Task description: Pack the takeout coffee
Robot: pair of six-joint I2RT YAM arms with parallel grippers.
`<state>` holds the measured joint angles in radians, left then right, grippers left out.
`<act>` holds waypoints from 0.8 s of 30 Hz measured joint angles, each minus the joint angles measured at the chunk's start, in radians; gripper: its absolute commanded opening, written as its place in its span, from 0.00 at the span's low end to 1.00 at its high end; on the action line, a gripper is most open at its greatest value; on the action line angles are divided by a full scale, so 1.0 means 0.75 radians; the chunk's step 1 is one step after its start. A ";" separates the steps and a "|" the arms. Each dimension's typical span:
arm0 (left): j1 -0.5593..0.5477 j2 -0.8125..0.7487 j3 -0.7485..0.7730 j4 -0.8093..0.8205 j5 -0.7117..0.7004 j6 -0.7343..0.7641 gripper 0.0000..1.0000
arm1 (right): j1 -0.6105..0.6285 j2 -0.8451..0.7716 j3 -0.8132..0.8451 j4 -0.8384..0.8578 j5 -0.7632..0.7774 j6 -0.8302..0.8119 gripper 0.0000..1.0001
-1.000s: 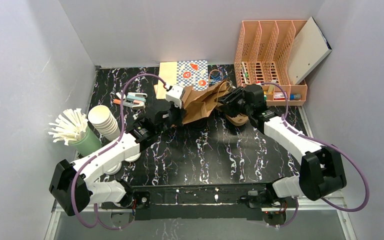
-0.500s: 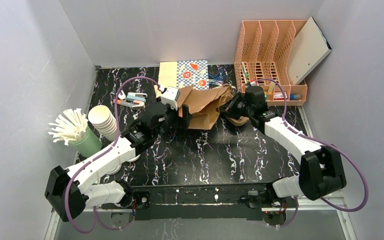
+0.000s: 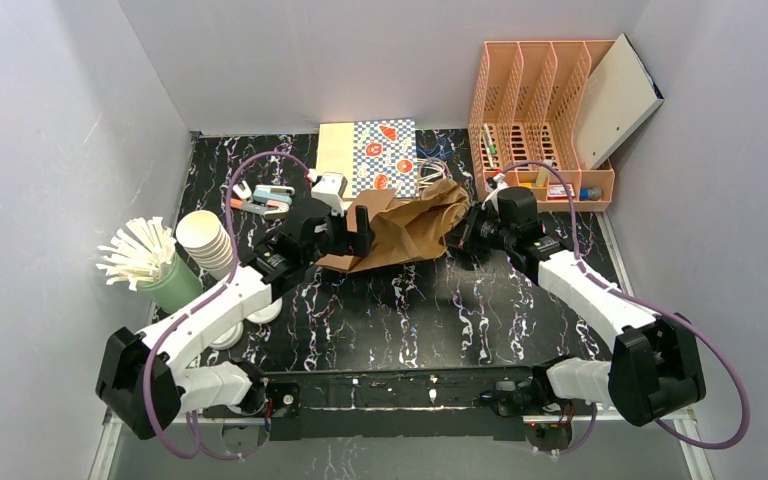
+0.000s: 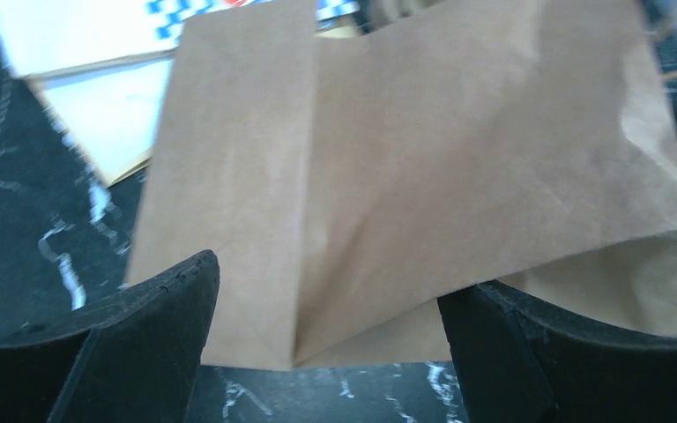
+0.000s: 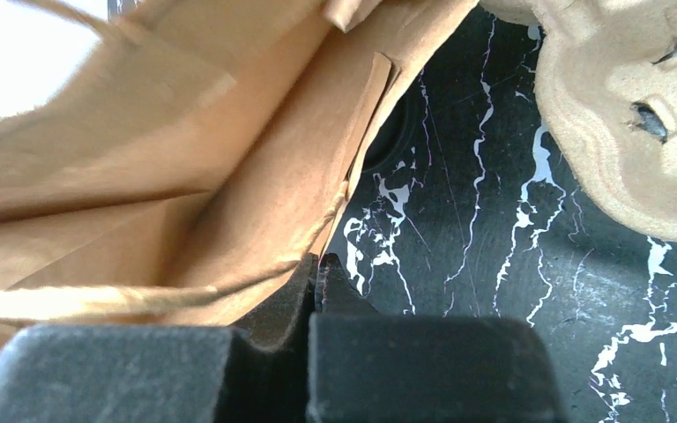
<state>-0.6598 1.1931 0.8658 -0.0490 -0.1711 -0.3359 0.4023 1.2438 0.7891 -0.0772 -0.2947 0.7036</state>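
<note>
Pulp cup carrier sits by my right hand, mostly hidden.
Paper bag (image 3: 410,225) lies between my hands: left spread at its base, right hand (image 3: 464,231) pinching its edge.

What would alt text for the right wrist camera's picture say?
Close-up: two black fingers pinched shut on the edge of a crumpled brown paper bag that fills the left side. Beneath is a black table with white marble veins, and part of a moulded pulp cup carrier shows at the upper right.
</note>
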 measured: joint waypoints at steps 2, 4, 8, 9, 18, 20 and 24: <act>0.014 -0.041 0.004 0.020 0.125 -0.002 0.91 | 0.000 -0.011 0.000 -0.007 0.009 -0.022 0.01; 0.015 -0.054 0.050 0.018 0.287 -0.002 0.98 | 0.000 -0.012 0.000 -0.010 0.012 -0.038 0.01; 0.012 -0.003 0.267 -0.066 0.596 0.026 0.98 | -0.001 -0.007 0.000 -0.027 0.028 -0.058 0.01; 0.011 0.006 0.310 -0.091 0.616 0.034 0.98 | -0.001 -0.004 0.000 -0.031 0.031 -0.064 0.01; 0.089 -0.043 0.361 -0.276 0.384 -0.002 0.89 | 0.000 0.060 0.048 -0.074 0.032 -0.116 0.01; 0.096 -0.014 0.374 -0.307 0.291 -0.002 0.93 | 0.000 0.060 0.056 -0.073 0.026 -0.123 0.01; 0.096 0.133 0.378 -0.331 0.180 -0.003 0.98 | 0.000 0.060 0.064 -0.073 0.004 -0.140 0.01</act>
<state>-0.5880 1.2930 1.1496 -0.2974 -0.0364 -0.3382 0.4023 1.2884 0.8371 -0.1318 -0.2916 0.5983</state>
